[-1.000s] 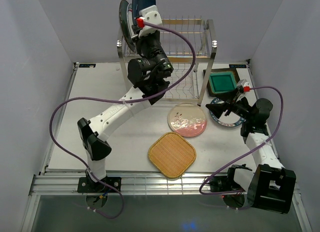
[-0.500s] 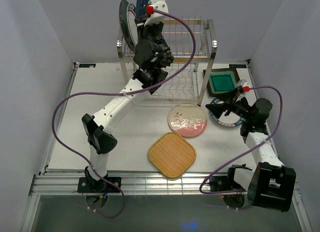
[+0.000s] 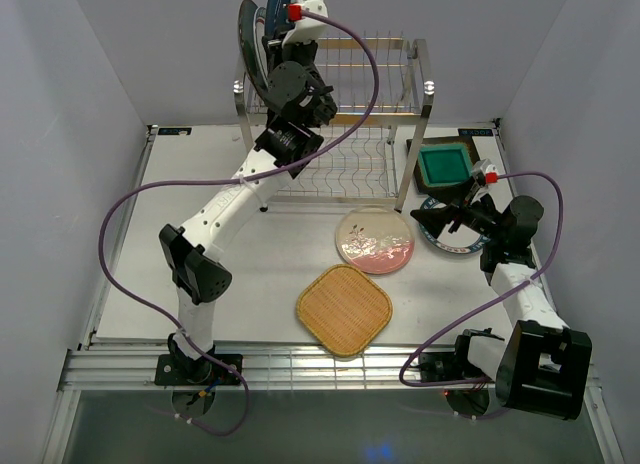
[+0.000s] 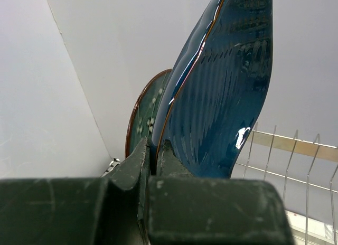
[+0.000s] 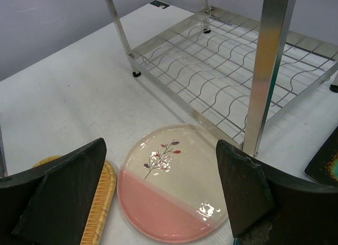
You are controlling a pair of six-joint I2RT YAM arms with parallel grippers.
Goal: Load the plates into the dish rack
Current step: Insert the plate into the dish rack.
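The dish rack [image 3: 421,96] stands at the back of the table. A dark teal speckled plate [image 3: 246,46] stands on edge at the left end of its top tier. My left gripper [image 3: 270,32] is high over that corner, shut on the lower edge of the dark blue leaf-shaped plate [image 4: 222,81], which stands upright right beside the teal plate [image 4: 143,114]. My right gripper [image 3: 428,217] hangs open and holds nothing, low over the table between the pink-cream floral plate [image 5: 171,189] and a white colour-rimmed plate [image 3: 452,241].
The orange woven plate [image 3: 343,309] lies near the front centre. The green square plate [image 3: 444,165] lies right of the rack. A rack post [image 5: 269,65] stands close to my right gripper's right finger. White walls close in on the left, right and back.
My left arm has stretched further back, carrying the blue plate toward the rack's top left corner beside the teal plate. The right arm has not moved.
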